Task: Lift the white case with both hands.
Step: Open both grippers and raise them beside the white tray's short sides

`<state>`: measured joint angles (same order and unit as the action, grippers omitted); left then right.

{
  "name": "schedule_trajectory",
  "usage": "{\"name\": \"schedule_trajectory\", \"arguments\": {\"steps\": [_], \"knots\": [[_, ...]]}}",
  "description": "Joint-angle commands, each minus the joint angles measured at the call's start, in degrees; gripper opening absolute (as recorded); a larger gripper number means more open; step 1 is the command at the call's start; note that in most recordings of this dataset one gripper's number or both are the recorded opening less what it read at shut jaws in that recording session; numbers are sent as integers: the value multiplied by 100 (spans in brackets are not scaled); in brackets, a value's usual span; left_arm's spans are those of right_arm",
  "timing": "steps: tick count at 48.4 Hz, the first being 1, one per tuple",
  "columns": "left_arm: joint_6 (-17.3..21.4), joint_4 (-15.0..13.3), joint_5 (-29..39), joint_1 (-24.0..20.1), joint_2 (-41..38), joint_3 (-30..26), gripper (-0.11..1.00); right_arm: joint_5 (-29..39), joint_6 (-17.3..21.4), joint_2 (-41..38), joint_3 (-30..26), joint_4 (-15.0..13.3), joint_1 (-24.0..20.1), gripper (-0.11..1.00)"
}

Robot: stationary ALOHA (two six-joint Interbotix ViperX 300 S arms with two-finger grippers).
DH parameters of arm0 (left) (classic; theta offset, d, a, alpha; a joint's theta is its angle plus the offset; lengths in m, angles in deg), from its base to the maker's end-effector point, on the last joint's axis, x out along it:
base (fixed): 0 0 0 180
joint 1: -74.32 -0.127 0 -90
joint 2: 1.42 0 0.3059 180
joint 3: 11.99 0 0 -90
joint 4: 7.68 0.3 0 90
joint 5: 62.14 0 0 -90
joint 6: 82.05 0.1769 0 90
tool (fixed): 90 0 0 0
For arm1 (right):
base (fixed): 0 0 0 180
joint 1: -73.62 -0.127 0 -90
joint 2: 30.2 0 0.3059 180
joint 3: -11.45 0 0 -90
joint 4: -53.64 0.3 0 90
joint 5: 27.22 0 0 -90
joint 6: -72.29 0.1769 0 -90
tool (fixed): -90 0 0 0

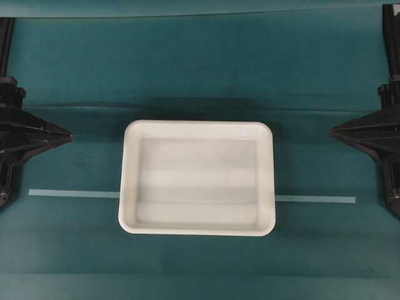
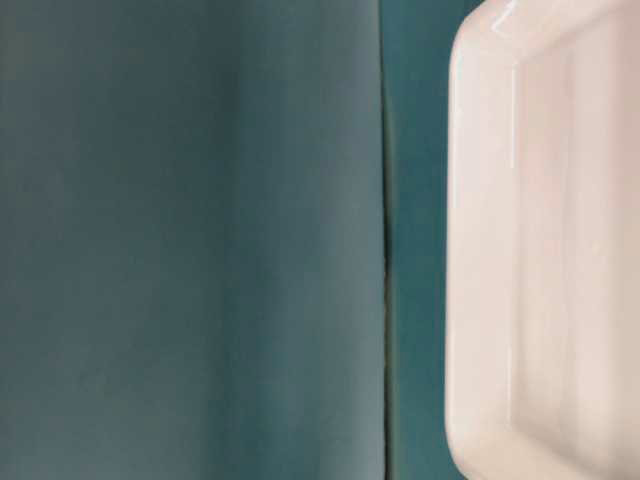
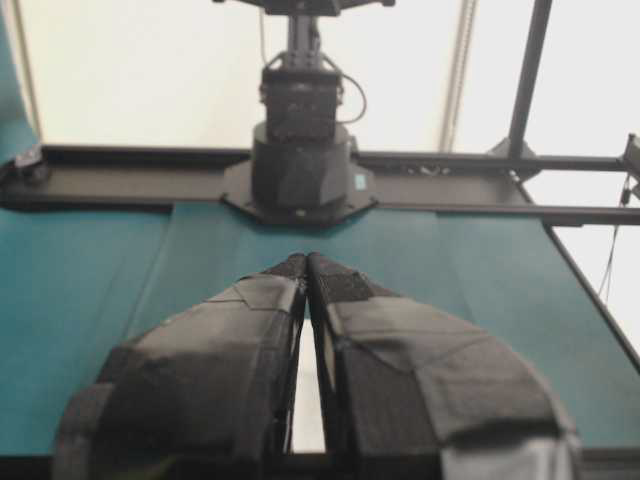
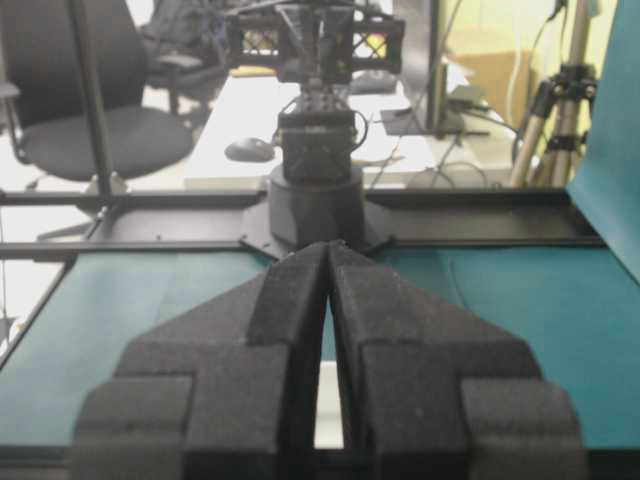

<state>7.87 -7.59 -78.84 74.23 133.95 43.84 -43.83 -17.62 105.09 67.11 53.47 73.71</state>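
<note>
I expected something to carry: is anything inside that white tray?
Nothing: the white case shows only its bare glossy bottom. A pale strip passes beneath it, that stretch hidden.

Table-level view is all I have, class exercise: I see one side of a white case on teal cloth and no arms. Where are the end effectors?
Observer: Overhead, the left end effector and the right end effector sit at opposite edges of the table, both apart from the white case.
Operator: Are they open?
Observer: No. Each wrist view shows its fingertips meeting, with nothing between them.
Operator: Is anything in the case?
Observer: Overhead, its bottom is bare.
Operator: Anything else on the cloth?
Observer: A pale strip runs across the cloth and passes under the case.
</note>
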Motion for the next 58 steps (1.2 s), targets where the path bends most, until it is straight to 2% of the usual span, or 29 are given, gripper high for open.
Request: {"name": "schedule_trajectory", "arguments": {"steps": [1, 4, 7, 9, 11, 19, 24, 28, 40, 45, 50, 53, 58], "knots": [[-167, 88, -70, 53, -149, -167, 14, -70, 53, -62, -44, 44, 44, 9], [-325, 88, -53, 53, -158, -193, 8, -70, 114, -79, -53, 202, 62, 10], [-615, 88, -18, 70, -167, -246, 0, -62, 299, -97, -97, 466, 97, 1], [-817, 88, 26, 105, -176, -299, -3, -44, 457, -105, -132, 668, 123, 0], [-1063, 88, 88, 141, -211, -369, -3, -18, 677, -114, -193, 896, 141, 0], [-1995, 88, 501, 211, -448, -677, -3, 325, 1362, -272, -334, 1477, 202, 0], [-2795, 88, 536, 158, -580, -826, -3, 642, 1907, -466, -404, 1951, 246, 0], [-3542, 88, 580, 149, -642, -870, -3, 940, 2435, -677, -457, 2206, 246, 0], [-5941, 88, 1125, 149, -861, -826, -3, 1661, 3938, -1178, -466, 2268, 264, 0], [-6618, 88, 1362, 149, -967, -729, -3, 1916, 4553, -1406, -457, 2268, 290, 0], [-7058, 88, 1608, 123, -1072, -589, -3, 2074, 5001, -1644, -466, 2268, 325, 0], [-7233, 88, 1696, 105, -1151, -519, -3, 2074, 5124, -1758, -466, 2259, 325, 0], [-7313, 88, 1793, 97, -1310, -466, -3, 2109, 5150, -1881, -466, 2259, 325, 0]]}}
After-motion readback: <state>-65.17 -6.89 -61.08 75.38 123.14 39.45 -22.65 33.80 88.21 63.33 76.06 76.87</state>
